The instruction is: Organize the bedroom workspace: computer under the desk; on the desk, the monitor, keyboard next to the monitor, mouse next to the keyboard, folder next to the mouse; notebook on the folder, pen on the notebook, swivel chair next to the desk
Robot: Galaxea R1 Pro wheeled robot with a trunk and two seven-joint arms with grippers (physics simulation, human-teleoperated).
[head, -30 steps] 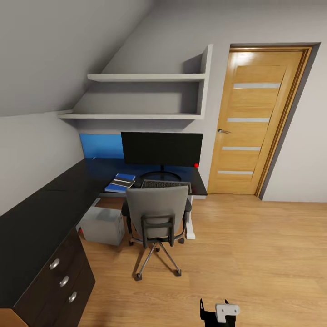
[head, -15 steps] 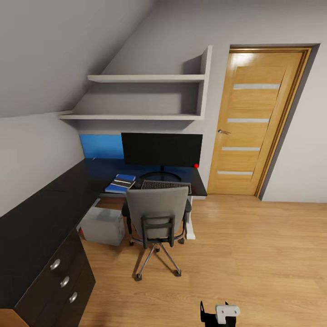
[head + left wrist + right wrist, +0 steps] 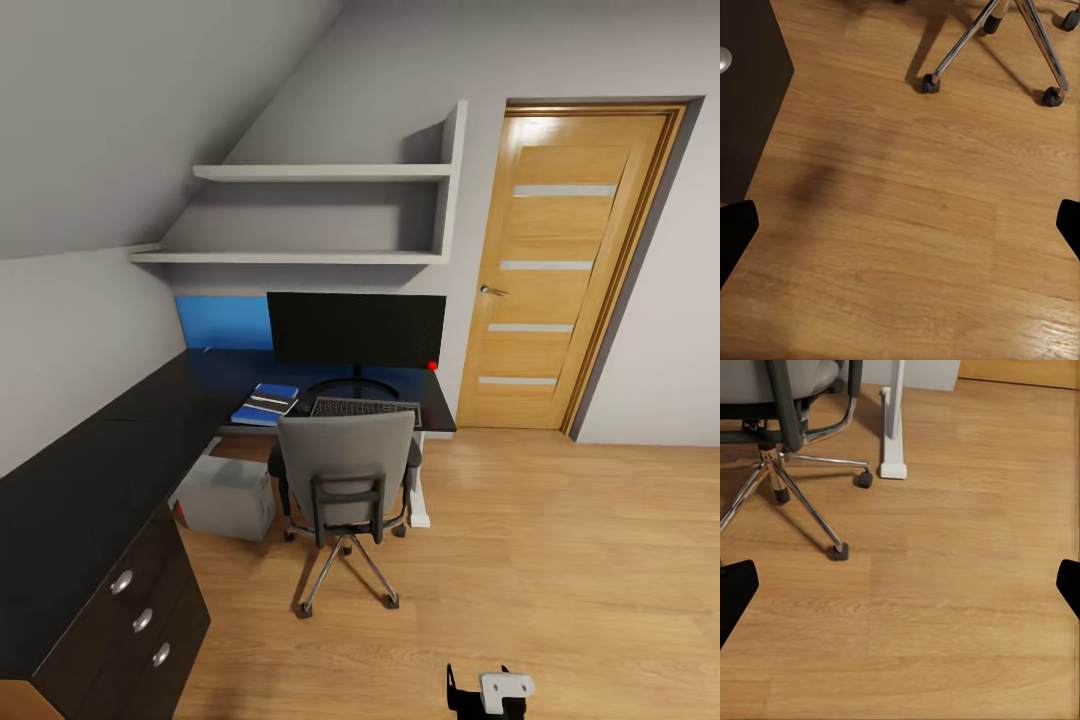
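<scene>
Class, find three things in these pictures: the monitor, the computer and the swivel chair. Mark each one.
monitor (image 3: 355,328), head view, middle of the black screen
computer (image 3: 228,497), head view, grey side of the case under the desk
swivel chair (image 3: 346,452), head view, grey backrest

Both pincers (image 3: 900,225) (image 3: 900,585) spread wide.

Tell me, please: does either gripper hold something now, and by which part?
Nothing is held. The left gripper and the right gripper both have their fingers spread wide, with bare wooden floor between them.
</scene>
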